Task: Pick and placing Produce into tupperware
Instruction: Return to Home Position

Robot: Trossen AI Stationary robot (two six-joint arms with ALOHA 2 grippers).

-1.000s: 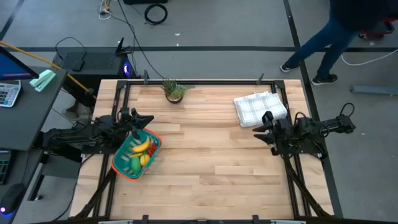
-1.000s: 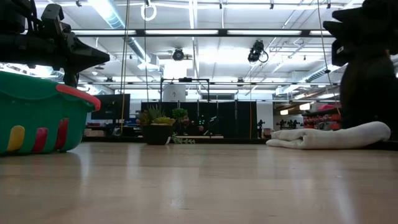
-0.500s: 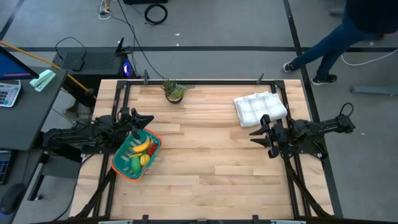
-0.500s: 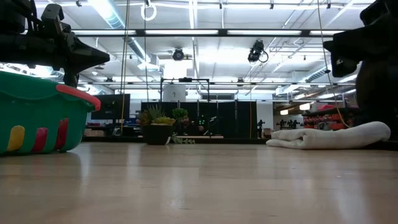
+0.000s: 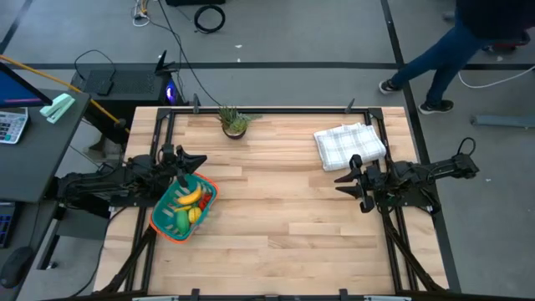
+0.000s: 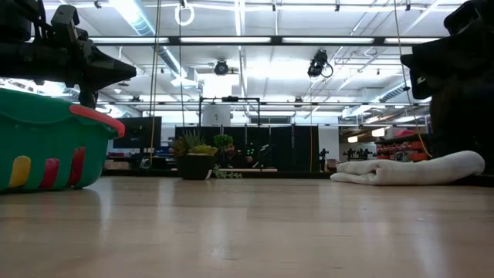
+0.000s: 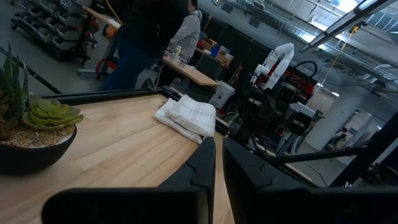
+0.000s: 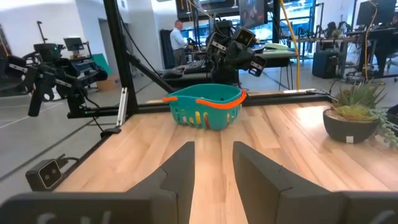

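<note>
The teal basket with the orange rim [image 5: 209,189] stands near the table's left edge, also seen in the low view [image 6: 46,143] and the right wrist view [image 8: 205,107]. Inside lie a yellow banana [image 5: 188,197], a lemon [image 5: 195,215], a green piece [image 5: 179,221] and small red pieces [image 5: 203,202]. My left gripper [image 5: 203,159] [image 7: 219,155] hovers shut above the basket's far rim, holding nothing. My right gripper [image 5: 349,191] [image 8: 214,155] is open and empty by the table's right edge, just near of the cloth.
A white checked folded cloth [image 5: 349,144] lies at the far right. A spiky potted plant [image 5: 234,122] stands at the far edge. Bare wood fills the table's middle [image 5: 284,209]. A person stands on the floor beyond the far right corner [image 5: 456,50].
My right gripper has shifted a little toward the table's near edge and slightly toward the middle, then stopped. The left arm and the basket have kept still. The person beyond the table has stayed in about the same spot.
</note>
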